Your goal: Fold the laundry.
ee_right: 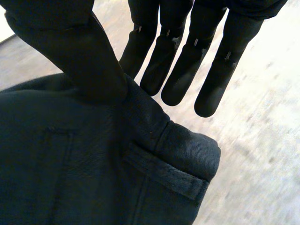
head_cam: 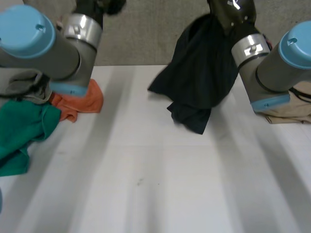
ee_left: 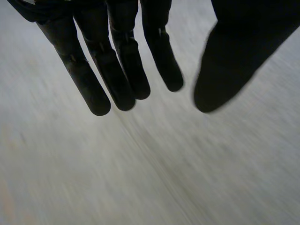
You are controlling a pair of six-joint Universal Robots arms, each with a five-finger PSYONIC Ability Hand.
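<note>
A black garment (head_cam: pixel 199 73) with a belt loop hangs bunched, its lower end touching the white table (head_cam: pixel 146 184).

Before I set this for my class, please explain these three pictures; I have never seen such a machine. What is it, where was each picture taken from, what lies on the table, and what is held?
This is a robot whose left arm and right arm each end in a black hand. One picture looks down at the table from between the arms; the other two come from a camera on each wrist, looking along the palm. The right hand pinches a black garment that hangs toward the table; its belt loop suggests trousers. The left hand is open and holds nothing. At the table's left lie a green cloth, an orange cloth and a grey cloth; a beige cloth lies at its right.
</note>
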